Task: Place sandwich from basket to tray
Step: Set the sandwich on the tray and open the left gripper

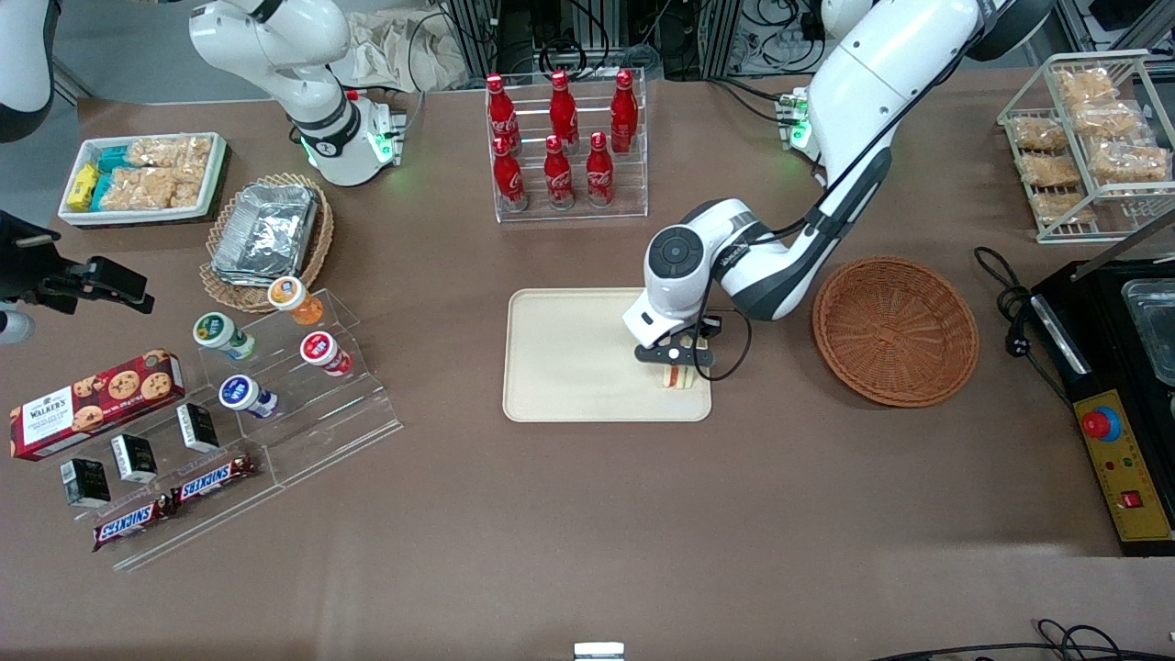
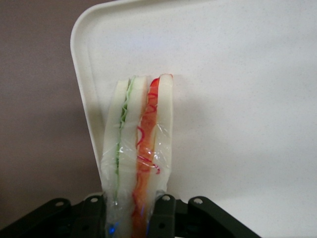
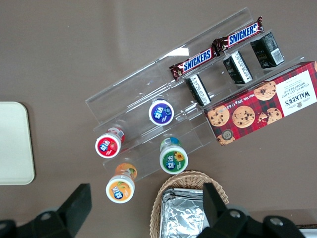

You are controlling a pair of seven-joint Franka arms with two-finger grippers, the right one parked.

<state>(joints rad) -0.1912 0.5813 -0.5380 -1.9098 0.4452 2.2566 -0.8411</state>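
Note:
My left gripper (image 1: 675, 360) is shut on the sandwich (image 1: 677, 376), a plastic-wrapped white wedge with green and red-orange layers. It holds the sandwich over the tray's (image 1: 560, 358) corner nearest the front camera, toward the working arm's end. I cannot tell whether the sandwich touches the tray. In the left wrist view the sandwich (image 2: 138, 139) stands on edge between the black fingers (image 2: 166, 215) of the gripper (image 2: 130, 218), above the cream tray (image 2: 237, 99) close to its rim. The reddish-brown basket (image 1: 895, 330) lies beside the tray toward the working arm's end and holds nothing.
A clear rack of red cola bottles (image 1: 569, 147) stands farther from the front camera than the tray. A tan basket with foil containers (image 1: 266, 234) and an acrylic stand with cups (image 1: 303, 367) lie toward the parked arm's end. A black control box (image 1: 1115, 450) sits past the basket.

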